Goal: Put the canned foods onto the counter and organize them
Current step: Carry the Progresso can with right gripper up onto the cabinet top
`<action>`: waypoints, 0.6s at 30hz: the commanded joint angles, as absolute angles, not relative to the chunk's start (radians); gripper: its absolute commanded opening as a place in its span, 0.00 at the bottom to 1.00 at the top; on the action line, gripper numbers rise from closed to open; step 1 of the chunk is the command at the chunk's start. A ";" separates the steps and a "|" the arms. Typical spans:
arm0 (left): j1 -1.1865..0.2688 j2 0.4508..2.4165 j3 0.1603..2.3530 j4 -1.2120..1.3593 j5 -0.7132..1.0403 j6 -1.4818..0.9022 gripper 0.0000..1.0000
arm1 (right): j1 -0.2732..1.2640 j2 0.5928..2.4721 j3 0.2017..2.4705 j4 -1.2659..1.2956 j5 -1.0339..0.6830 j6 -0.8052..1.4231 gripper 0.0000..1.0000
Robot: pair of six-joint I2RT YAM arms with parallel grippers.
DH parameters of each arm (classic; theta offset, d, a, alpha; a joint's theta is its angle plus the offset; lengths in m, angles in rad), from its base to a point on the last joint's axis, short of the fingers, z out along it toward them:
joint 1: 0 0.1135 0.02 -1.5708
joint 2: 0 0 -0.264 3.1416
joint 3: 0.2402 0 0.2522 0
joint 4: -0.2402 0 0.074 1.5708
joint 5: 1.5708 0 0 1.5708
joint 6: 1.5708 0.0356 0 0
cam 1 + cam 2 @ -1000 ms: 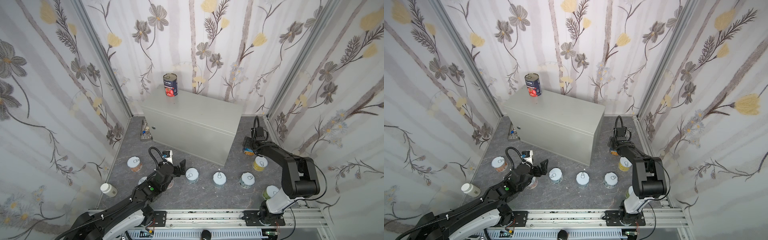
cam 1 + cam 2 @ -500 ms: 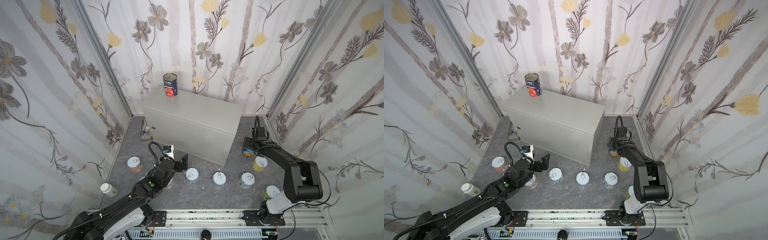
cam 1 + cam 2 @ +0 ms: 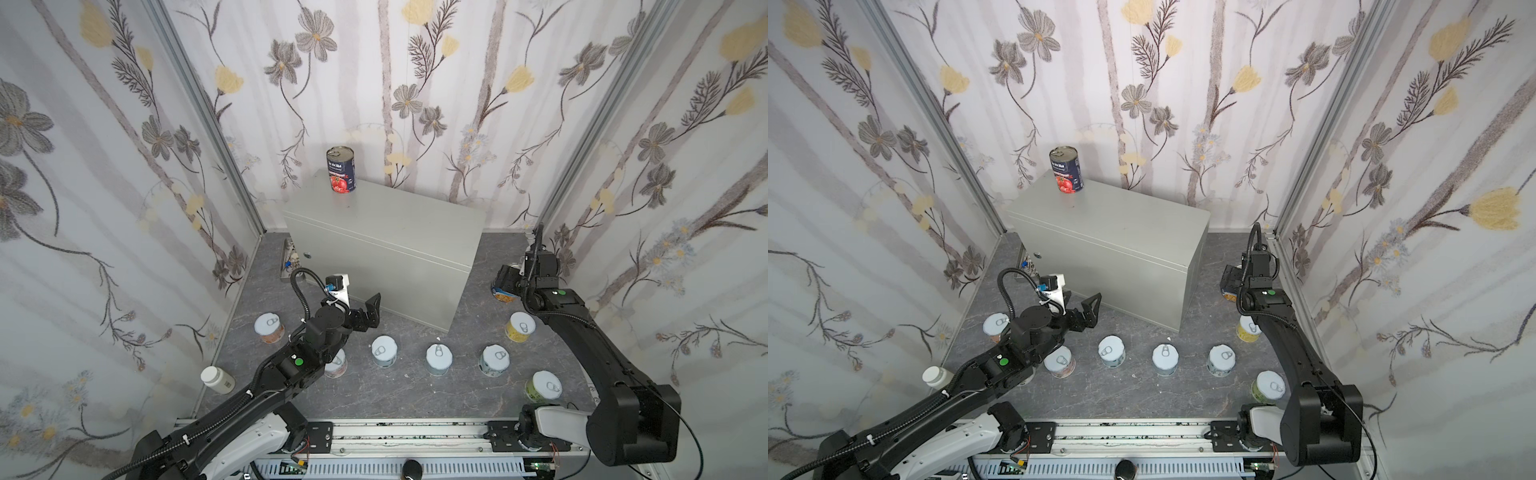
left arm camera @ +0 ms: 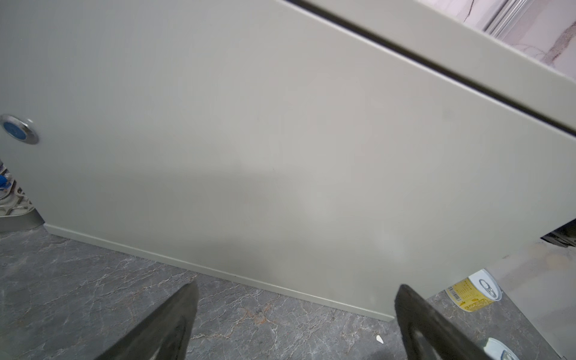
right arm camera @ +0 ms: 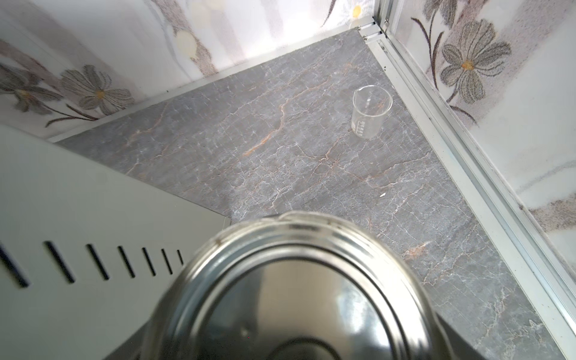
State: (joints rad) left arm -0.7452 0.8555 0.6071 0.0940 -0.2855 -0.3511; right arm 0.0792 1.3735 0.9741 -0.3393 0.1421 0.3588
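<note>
Hovering before the counter's [image 3: 386,216] front, the left pincer [image 4: 297,289] stands wide apart and empty. Its wrist view alone shows the lock [image 4: 19,129] close up. The right pincer [image 3: 505,281] is clamped on a tall can [image 5: 290,296], low beside the counter's right end. Only its wrist view shows the steel lid, and a glass beaker [image 5: 371,110] near the wall corner. Only the top views show the tomato can [image 3: 340,170] upright on the counter's back left corner and most of the short cans [image 3: 1112,351] on the floor [image 3: 395,395].
</note>
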 commanded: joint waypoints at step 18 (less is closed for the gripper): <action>-0.746 0.853 0.889 -0.116 -0.279 -0.251 1.00 | 0.118 1.115 1.350 -0.615 0.056 0.323 0.41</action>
